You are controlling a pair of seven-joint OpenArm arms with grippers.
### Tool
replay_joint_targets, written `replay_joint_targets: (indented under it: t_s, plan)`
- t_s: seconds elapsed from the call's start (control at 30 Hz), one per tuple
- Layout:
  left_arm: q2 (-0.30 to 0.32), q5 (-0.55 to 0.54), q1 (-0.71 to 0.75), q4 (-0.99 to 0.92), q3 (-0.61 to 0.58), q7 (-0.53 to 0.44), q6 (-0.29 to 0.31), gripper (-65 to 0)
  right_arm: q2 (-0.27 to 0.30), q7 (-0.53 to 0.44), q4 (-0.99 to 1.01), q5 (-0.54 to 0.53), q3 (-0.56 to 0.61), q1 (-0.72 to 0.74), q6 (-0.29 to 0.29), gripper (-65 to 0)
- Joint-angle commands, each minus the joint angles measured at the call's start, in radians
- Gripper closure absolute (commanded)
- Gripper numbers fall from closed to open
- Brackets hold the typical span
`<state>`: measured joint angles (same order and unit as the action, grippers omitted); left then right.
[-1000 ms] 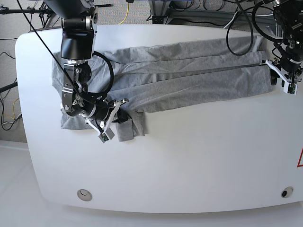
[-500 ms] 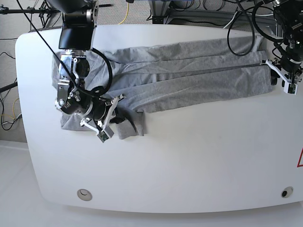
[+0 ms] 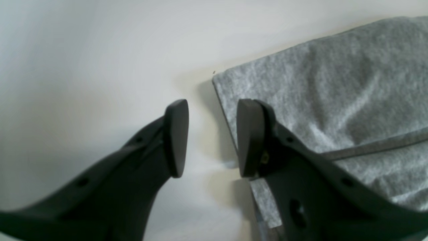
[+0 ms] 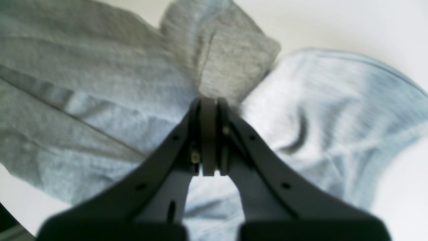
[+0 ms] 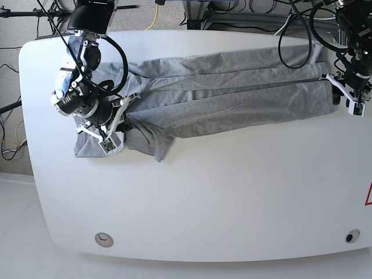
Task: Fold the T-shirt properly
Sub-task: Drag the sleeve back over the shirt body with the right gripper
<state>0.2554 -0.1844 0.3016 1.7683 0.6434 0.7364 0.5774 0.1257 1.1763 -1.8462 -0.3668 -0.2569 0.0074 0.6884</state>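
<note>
Right fingers [image 4: 209, 140] pinching T-shirt [image 4: 100, 100]; left fingers [image 3: 247, 140] apart, straddling hem.

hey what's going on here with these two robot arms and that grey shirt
Two arms are folding a grey T-shirt stretched lengthwise across a white table. The right gripper is shut, apparently pinching a bunched fold of the fabric at one end. At the other end the left gripper is open, one finger over the shirt's edge and the other over bare table, holding nothing. The shirt is only partly folded.
</note>
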Motion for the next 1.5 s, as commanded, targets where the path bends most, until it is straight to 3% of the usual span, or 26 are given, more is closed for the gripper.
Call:
replay_joint_targets:
  t_s: [0.0,0.6,1.0,1.47]
  plan:
    - [0.017,-0.01,-0.005,0.017,0.005,-0.021,-0.001,-22.1,0.005,-0.011,-0.069,-0.021,-0.022,-0.005,0.009,0.0]
    - [0.017,-0.01,-0.006,0.015,0.005,-0.021,-0.001,-22.1,0.058,0.032,-0.131,-0.021,-0.048,-0.166,0.01,0.0]
    - [0.017,-0.01,-0.006,0.015,0.005,-0.021,-0.001,-22.1,0.079,0.032,-0.131,-0.013,-0.126,-0.202,0.01,0.0]
    - [0.017,-0.01,-0.006,0.015,0.005,-0.021,-0.001,-22.1,0.088,0.026,-0.102,-0.011,-0.129,-0.215,0.006,0.0]
